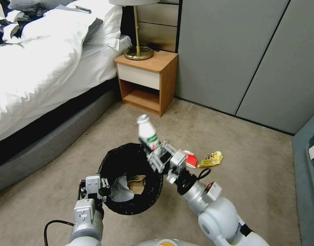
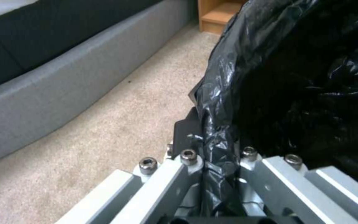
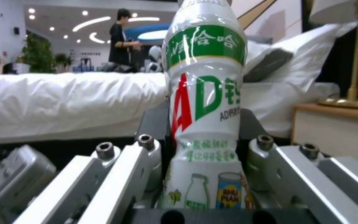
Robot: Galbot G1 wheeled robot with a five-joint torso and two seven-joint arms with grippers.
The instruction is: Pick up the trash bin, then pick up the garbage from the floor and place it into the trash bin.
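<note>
A robot looks down at a beige carpeted bedroom floor. Nearest, its left gripper [image 1: 103, 186] is clamped on the bag-lined rim of the trash bin [image 1: 111, 163], a small round bin lined with crinkled black plastic; a tan paper bag [image 1: 138, 182] and white tissue [image 1: 121, 192] lie inside. Just beside it, the right gripper [image 1: 156, 149] is closed around the lower part of a white bottle [image 1: 147, 134] with a green label, holding it tilted above the bin's far rim. On the carpet just right of that gripper lie a red-white packet [image 1: 190, 160] and a yellow wrapper [image 1: 211, 159]. Farther back stand a wooden nightstand [image 1: 148, 80] with a brass lamp [image 1: 137, 30], and a bed [image 1: 44, 61] with white bedding to the left.
</note>
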